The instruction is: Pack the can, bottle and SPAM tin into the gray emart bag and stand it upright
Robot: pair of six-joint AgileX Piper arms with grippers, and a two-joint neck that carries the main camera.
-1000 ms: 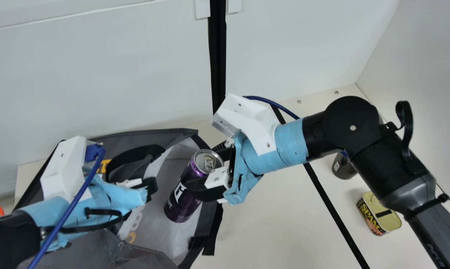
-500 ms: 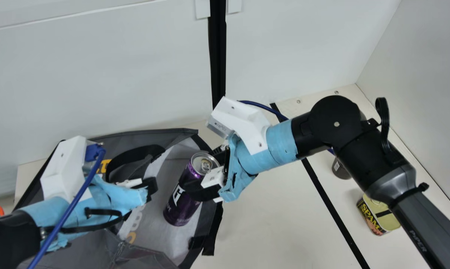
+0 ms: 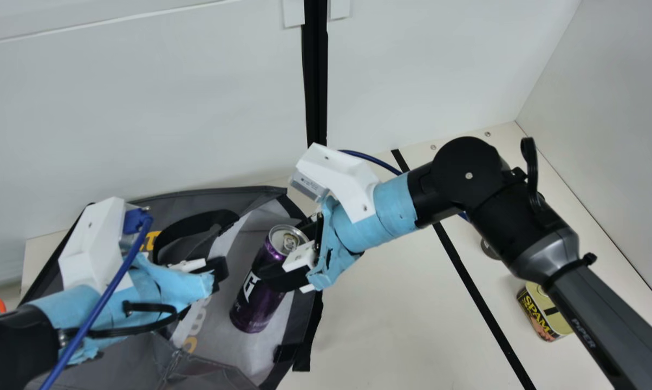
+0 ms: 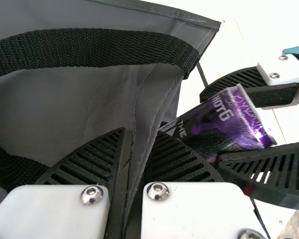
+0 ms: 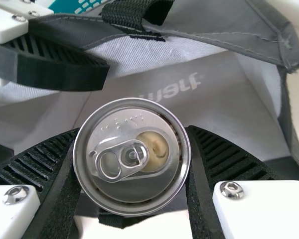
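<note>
Main view, can (image 3: 254, 306) in right gripper (image 3: 281, 255), open gray bag (image 3: 234, 199)

Beyond the right fingers (image 3: 289, 279) and the left fingers (image 3: 218, 267) stands a pale grey wall (image 3: 142, 108), split by a black vertical strip (image 3: 315, 81). A side wall (image 3: 618, 108), well to the right fingers' right, meets it at a corner. The cream tabletop (image 3: 385, 325) extends rightward from the right fingers, crossed by a slanting black line (image 3: 467, 281); small round fixings (image 3: 433, 147) dot its far edge. Soft, even light covers the walls.
</note>
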